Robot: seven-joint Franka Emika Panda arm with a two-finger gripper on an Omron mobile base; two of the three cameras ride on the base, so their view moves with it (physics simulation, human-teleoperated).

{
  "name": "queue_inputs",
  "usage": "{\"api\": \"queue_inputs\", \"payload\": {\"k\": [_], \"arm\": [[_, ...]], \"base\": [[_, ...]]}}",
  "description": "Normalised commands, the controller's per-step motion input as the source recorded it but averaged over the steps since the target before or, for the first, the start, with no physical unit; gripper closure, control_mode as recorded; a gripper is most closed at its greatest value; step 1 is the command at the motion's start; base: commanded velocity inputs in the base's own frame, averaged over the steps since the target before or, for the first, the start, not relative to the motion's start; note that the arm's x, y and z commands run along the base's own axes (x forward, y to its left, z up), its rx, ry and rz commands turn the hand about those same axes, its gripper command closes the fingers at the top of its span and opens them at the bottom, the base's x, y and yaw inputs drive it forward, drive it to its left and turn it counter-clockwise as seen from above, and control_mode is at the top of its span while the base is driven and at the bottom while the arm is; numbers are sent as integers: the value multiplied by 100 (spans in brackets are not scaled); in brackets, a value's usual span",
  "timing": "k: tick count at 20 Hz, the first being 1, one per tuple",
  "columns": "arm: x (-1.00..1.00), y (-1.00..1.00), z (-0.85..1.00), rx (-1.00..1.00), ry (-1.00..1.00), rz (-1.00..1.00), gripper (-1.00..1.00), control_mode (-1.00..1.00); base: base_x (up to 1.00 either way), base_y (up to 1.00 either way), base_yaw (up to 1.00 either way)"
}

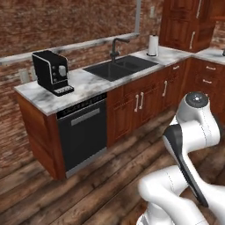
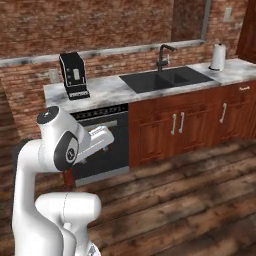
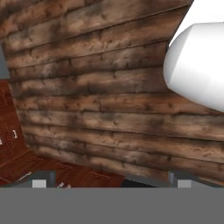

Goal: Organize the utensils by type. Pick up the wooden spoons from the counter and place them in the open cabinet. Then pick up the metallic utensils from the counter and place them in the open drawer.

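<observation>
The counter (image 1: 85,83) is a long white marble top over reddish-brown cabinets, also seen from the other side (image 2: 107,90). The wooden spoons, the metallic utensils, the open cabinet and the open drawer are out of view. My arm is folded low over the wooden floor, well in front of the counter. In the hand view my gripper (image 3: 111,182) is open, its two dark fingertips (image 3: 40,181) set wide apart with nothing between them, looking at floor planks.
A black coffee machine (image 1: 52,71) stands at the counter's left end above a black dishwasher (image 1: 83,134). A dark sink (image 1: 121,67) with a faucet and a paper towel roll (image 1: 152,45) sit further right. Wooden floor (image 2: 190,190) lies open before the cabinets.
</observation>
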Motion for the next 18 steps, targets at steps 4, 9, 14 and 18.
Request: {"api": "queue_inputs", "payload": {"k": [4,9,14,18], "arm": [[0,0,0,0,0,0,-100,100],[0,0,0,0,0,0,-100,100],[0,0,0,0,0,0,-100,100],[0,0,0,0,0,0,-100,100]], "base": [[-56,43,38],[-47,49,32],[-13,80,17],[-1,99,12]]}}
